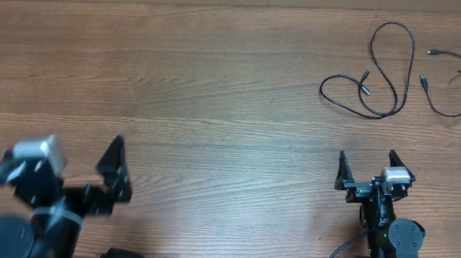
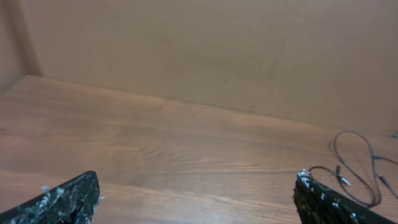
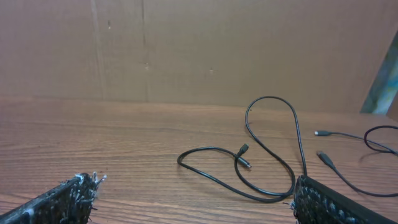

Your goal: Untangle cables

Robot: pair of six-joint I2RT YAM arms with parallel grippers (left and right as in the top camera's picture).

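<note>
Two thin black cables lie on the wooden table at the far right. The first cable (image 1: 381,115) makes a tall loop that crosses itself, with both plugs near its left loop. The second cable (image 1: 445,114) curves beside it at the right edge, apart from it. Both show in the right wrist view, the first (image 3: 202,149) ahead and the second (image 3: 323,155) to the right. The first also shows in the left wrist view (image 2: 351,132). My left gripper (image 1: 67,156) (image 2: 196,205) is open and empty at the near left. My right gripper (image 1: 367,156) (image 3: 193,186) is open and empty, just short of the cables.
A brown cardboard wall (image 3: 199,50) stands along the table's far edge. The right table edge runs close to the second cable. Bare wood (image 1: 217,89) lies between the two arms and across the left half.
</note>
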